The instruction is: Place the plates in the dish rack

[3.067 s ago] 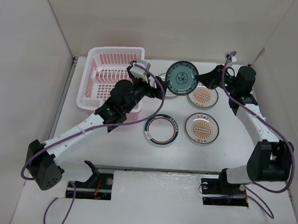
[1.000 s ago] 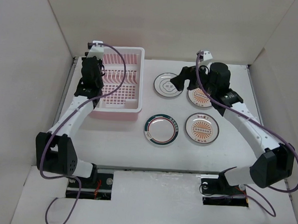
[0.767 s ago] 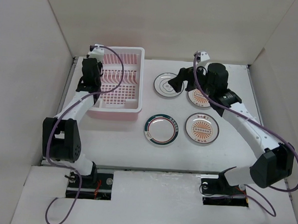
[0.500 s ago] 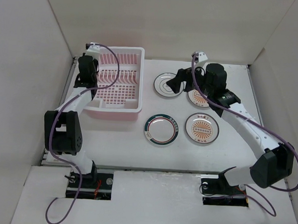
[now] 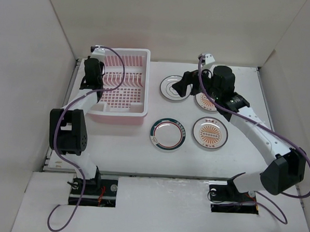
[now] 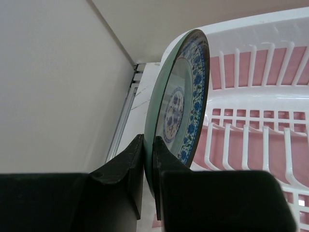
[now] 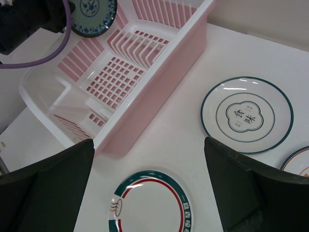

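— Holding anything with the left pincer (image 6: 147, 145)?

— Yes: clamped shut on the lower edge of the dark green plate (image 6: 181, 101). Carried on edge and close to upright, above the far left corner of the dish rack (image 6: 270, 29). Not yet seated between the tines (image 6: 246, 145).

— And the right pincer (image 7: 148, 144)?

— Spread wide, gripping nothing, hovering over the counter (image 5: 142, 152) near the plate with dark rings (image 7: 247, 115). Flat on the counter, outside the rack, four in all: that one, the green-rimmed plate (image 7: 150, 210), the far sunburst plate (image 5: 205, 104) partly under the right arm, and the near sunburst plate (image 5: 210, 132). No plate in the rack so far, judging by the bare tines.

— Likely to go wrong how?

— First, by coming down on the white rim rather than inside it. Hard to tell from the wrist view whether clear of the corner. From a touch on the rim: a tipped plate or a shoved rack.

— Anything else?

— Only a thin bite on a glazed edge, so some danger of twisting loose on clipping a tine. Also, if released before settling between two tines, probably flopping flat onto the rack floor. And very close to the side wall (image 6: 48, 72) on the left, so little room for correcting outward.
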{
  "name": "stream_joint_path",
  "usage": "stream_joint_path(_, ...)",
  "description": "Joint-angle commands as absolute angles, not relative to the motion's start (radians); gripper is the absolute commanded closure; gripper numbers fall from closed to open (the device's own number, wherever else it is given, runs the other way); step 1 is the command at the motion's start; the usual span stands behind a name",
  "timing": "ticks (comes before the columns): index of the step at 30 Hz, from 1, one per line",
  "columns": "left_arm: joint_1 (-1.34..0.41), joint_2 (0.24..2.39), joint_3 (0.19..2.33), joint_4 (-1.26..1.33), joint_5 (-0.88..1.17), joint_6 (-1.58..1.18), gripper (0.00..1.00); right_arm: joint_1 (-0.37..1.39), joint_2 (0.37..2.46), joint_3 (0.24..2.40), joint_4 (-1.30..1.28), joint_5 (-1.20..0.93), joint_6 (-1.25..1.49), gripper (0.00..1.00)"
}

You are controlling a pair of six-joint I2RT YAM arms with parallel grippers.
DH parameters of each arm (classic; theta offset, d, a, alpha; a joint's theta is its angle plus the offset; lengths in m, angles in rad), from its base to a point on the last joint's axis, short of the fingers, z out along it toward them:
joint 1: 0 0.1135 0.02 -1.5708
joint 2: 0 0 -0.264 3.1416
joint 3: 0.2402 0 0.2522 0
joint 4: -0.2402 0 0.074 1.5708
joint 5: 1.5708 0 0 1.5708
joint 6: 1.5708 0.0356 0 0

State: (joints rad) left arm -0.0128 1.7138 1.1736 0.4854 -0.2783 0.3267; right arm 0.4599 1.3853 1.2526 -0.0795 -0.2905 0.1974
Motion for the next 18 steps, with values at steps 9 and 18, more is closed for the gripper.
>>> stream_joint_path(9,-0.011,1.727,1.200,0.578,-0.313,0.301,1.00,0.469,1.378,1.299,-0.058,-0.279,0.179,0.00)
stream_joint_path(18,-0.011,1.763,1.190,0.568,-0.313,0.273,1.00,0.479,1.359,1.290,-0.058,-0.279,0.179,0.00)
